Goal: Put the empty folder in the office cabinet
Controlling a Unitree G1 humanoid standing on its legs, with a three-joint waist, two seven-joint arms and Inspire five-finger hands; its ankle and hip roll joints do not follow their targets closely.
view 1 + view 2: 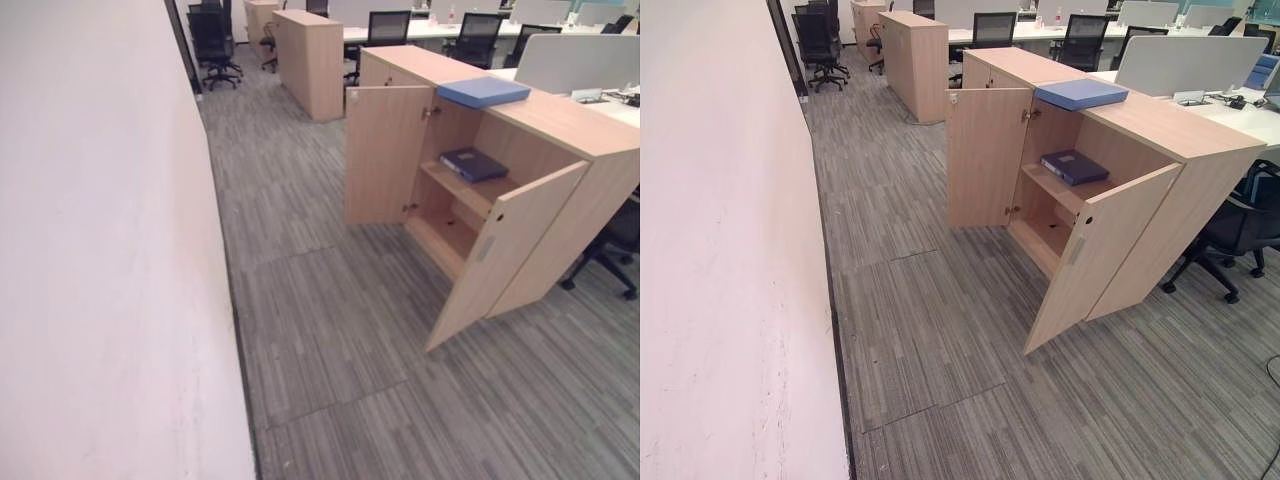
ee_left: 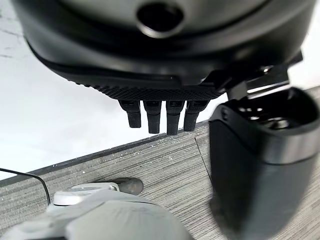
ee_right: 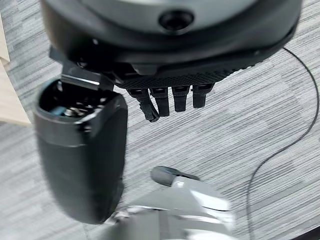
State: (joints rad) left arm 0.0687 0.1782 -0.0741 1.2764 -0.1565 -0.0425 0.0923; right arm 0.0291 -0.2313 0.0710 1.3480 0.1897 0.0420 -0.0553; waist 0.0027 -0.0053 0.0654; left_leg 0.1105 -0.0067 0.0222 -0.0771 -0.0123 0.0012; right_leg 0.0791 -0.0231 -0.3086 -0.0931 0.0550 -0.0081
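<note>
A light wooden office cabinet [image 1: 560, 130] stands to my right with both doors swung open. On its top lies a light blue folder [image 1: 483, 91]. A dark blue folder [image 1: 473, 163] rests flat on the middle shelf inside. In the left wrist view my left hand [image 2: 165, 115] hangs over the carpet beside the white wall, fingers straight and holding nothing. In the right wrist view my right hand [image 3: 175, 97] hangs over the grey carpet, fingers straight and holding nothing.
A white wall [image 1: 100, 250] runs along my left. The near cabinet door [image 1: 500, 250] juts out over the striped grey carpet [image 1: 330, 330]. A second wooden cabinet [image 1: 310, 60] stands further back. Black office chairs [image 1: 212, 40] and desks line the far side; another chair [image 1: 1235, 225] sits behind the cabinet.
</note>
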